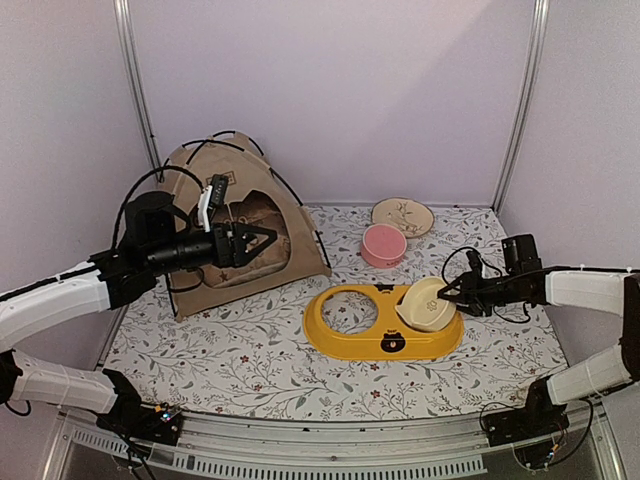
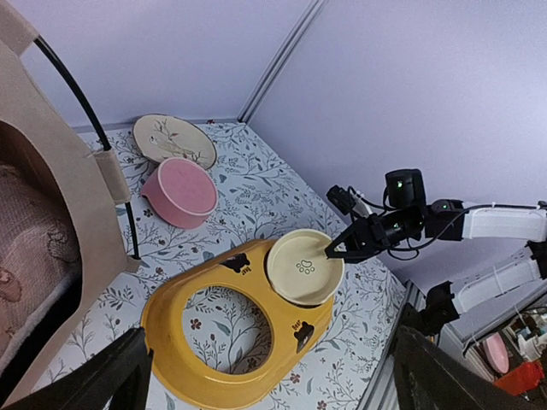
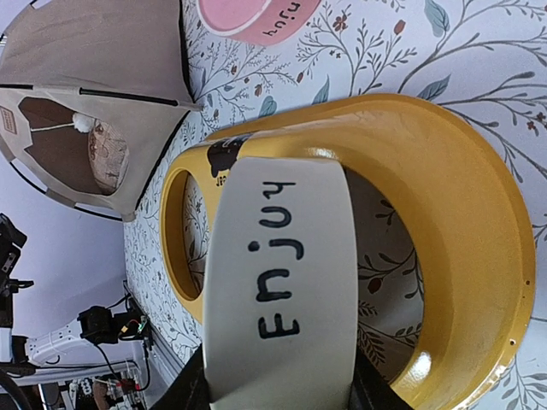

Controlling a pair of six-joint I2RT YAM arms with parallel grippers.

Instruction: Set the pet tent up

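Tan pet tent stands erect at rear left of floral table, patterned pillow inside. Left jaws spread apart, hovering in front of tent opening. Right jaws clamped on rim of cream bowl, tilted in right hole of yellow feeder. Pink bowl behind feeder.

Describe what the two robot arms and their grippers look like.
The left arm and right arm have white shells, black joints and loose black cables near the wrists. The left gripper and right gripper are black, with pointed fingers.
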